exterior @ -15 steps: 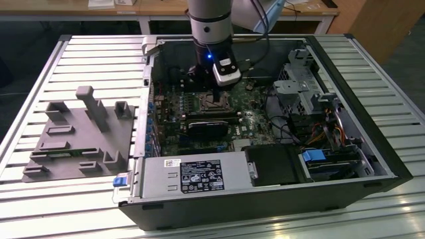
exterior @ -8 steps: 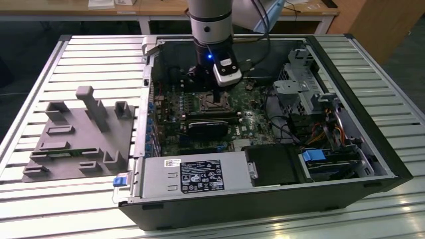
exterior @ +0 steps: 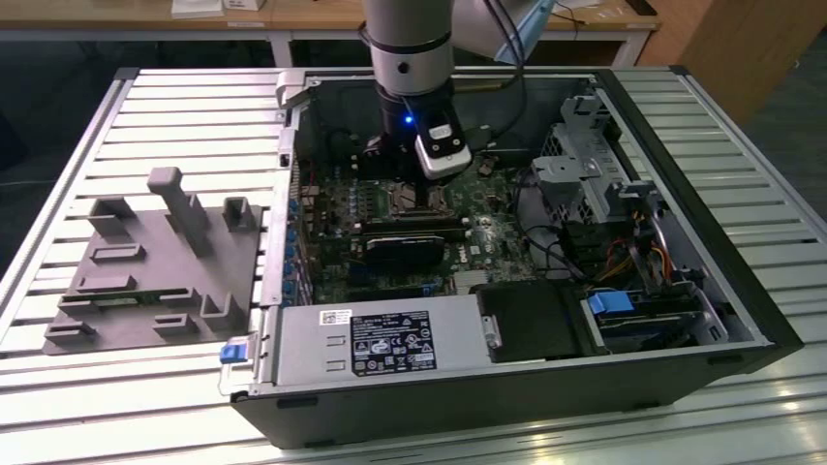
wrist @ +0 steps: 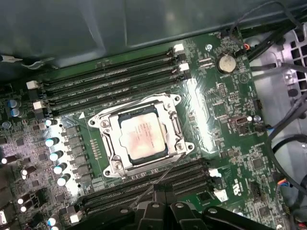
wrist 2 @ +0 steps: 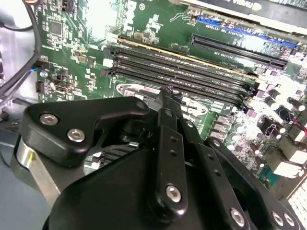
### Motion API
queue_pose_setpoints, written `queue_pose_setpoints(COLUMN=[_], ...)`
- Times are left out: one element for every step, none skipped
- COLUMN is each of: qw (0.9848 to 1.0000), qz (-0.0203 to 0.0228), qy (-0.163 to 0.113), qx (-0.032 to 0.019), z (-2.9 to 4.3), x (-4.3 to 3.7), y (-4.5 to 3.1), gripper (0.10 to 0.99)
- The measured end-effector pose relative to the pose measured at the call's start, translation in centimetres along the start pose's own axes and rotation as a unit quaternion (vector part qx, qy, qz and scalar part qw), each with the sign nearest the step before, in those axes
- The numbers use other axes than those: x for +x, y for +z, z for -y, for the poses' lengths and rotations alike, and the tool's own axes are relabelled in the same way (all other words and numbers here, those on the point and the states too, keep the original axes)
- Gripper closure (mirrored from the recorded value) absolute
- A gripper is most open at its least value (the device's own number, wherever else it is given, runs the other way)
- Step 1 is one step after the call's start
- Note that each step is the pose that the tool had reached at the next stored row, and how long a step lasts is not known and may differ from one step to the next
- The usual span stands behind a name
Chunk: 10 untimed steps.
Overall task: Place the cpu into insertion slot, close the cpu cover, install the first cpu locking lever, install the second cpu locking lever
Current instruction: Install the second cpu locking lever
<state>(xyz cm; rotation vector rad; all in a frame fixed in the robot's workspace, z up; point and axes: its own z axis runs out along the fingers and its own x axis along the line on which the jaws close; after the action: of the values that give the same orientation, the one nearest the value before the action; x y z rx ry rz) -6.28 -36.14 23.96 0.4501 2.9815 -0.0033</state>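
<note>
Lying in insertion slot (wrist: 144, 139), cpu (wrist: 143, 138) under cover, just beyond hand (wrist: 160, 203); hand shut, empty

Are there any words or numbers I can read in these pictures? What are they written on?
Only NVIDIA reads clearly, upside down on the dark card.
Big label on the silver power supply box: print too small to read.
Top of the cpu: faint marks, too blurred to read.
Green circuit board: tiny white print, too small to read.
Long black slots: white lettering, too small to read.
</note>
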Motion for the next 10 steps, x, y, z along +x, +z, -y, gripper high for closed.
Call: queue_pose_setpoints(qw=[1.0,1.0,1.0,0.9999,0.9999,0.9998,0.9997,0.9996,0.9994,0.9992], qz=[-0.0005,-0.001,-0.0015,-0.0019,-0.0023,-0.0026,-0.0029,-0.0033,-0.0036,-0.0038], qy=[-0.002,-0.005,-0.008,-0.011,-0.014,-0.018,-0.022,-0.027,-0.033,-0.038], qx=[-0.0017,-0.0035,-0.0052,-0.0067,-0.0081,-0.0094,-0.0106,-0.0119,-0.0132,-0.0143], z=[0.03,0.08,0.11,0.15,0.19,0.21,0.24,0.26,0.27,0.29], x=[0.04,0.11,0.2,0.29,0.39,0.47,0.55,0.62,0.68,0.74], y=[0.11,0.21,0.32,0.43,0.54,0.67,0.8,0.93,1.07,1.21], gripper=[0.984,0.984,0.984,0.984,0.984,0.984,0.984,0.984,0.984,0.984])
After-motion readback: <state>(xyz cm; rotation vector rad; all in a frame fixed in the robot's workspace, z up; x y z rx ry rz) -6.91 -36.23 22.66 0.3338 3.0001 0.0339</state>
